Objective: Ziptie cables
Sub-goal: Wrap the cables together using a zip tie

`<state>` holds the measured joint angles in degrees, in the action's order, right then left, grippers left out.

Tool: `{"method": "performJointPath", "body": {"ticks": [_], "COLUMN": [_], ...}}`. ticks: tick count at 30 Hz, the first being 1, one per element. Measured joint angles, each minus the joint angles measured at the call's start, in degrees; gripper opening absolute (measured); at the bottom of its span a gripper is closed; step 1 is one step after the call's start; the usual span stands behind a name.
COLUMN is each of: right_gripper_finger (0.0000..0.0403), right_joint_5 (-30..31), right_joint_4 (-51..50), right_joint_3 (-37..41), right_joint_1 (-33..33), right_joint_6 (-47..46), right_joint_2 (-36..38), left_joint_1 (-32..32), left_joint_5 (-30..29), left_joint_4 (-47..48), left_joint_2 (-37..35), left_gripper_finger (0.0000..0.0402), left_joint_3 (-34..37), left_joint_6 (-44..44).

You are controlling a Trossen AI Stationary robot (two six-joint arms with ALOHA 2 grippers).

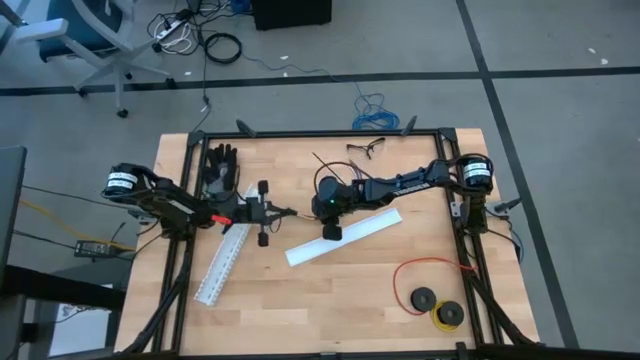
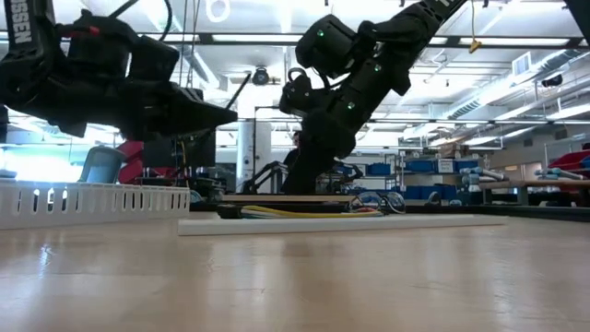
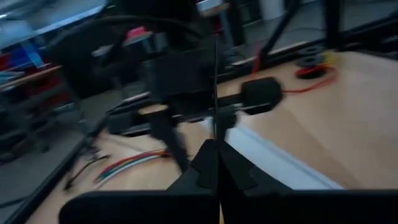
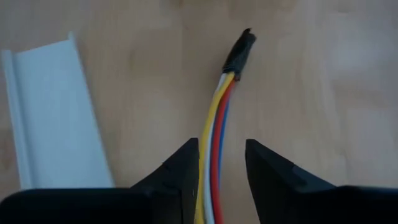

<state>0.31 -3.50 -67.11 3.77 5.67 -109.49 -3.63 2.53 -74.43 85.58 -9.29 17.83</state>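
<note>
high view: the right hand (image 1: 322,206) sits at mid surface (image 1: 340,300), beside the left hand (image 1: 268,214), near a white channel (image 1: 345,238).

low view: the cables (image 2: 309,210) lie flat behind that channel.

left wrist view: the left hand's fingers (image 3: 214,163) are pressed together around a thin upright strip, likely the ziptie (image 3: 215,87).

right wrist view: the wires run lengthwise between the right hand's fingers (image 4: 180,171), which look partly closed about them without clearly pinching; yellow, white, red and blue strands end in a dark plug (image 4: 239,55) straight ahead.
</note>
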Motion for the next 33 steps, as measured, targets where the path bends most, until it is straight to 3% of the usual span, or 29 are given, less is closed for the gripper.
{"method": "performJointPath", "body": {"ticks": [4, 21, 23, 27, 33], "right_gripper_finger": [0.0113, 0.0108, 0.0091, 0.002, 0.0006], "right_joint_5": [0.2, 3.9, 2.9, 2.7, 3.4], "right_joint_4": [0.4, -2.3, -2.5, -1.9, -0.1], "right_joint_3": [0.0, -0.2, -0.2, -0.2, 0.1], "right_joint_1": [0.2, -0.1, 0.0, 0.0, -1.8], "right_joint_6": [-1.0, -1.9, -1.9, -2.0, -1.2], "right_joint_2": [0.0, -5.2, -5.2, -5.1, -2.8], "left_joint_1": [-2.1, -4.0, -3.9, -3.9, -3.9], "left_joint_5": [4.2, 3.7, 3.7, 3.2, 2.7], "left_joint_4": [-0.3, -2.5, -2.5, -2.1, -1.8], "left_joint_2": [0.0, 0.0, 0.0, 0.0, 0.0], "left_gripper_finger": [0.0001, 0.0002, 0.0002, 0.0003, 0.0003], "left_joint_3": [0.2, 0.1, 0.1, -0.2, -0.4], "left_joint_6": [1.6, 2.8, 2.8, 3.1, 2.6]}}
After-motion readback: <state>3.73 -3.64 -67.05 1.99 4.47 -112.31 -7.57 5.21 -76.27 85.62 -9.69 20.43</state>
